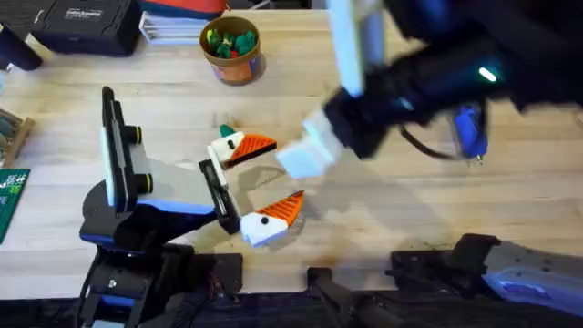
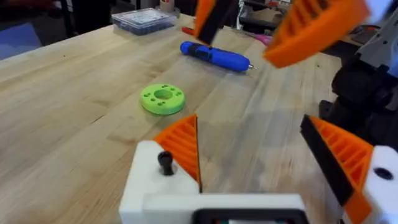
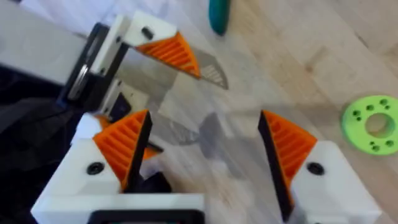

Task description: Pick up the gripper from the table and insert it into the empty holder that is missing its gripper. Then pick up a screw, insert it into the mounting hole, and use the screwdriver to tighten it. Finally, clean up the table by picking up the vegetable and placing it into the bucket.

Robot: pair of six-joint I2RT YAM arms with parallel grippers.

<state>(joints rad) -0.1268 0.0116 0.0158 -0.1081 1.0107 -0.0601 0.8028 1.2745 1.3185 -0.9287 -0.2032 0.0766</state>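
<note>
My left gripper hovers above the table, its two orange-tipped fingers spread wide with nothing between them. My right gripper hangs just beyond it, fingers also wide apart and empty, pointing down at bare wood. The vegetable lies on the table just past the left gripper's far finger. The screwdriver lies well off to the right, the green disc nearer. The bucket stands at the table's far edge.
</note>
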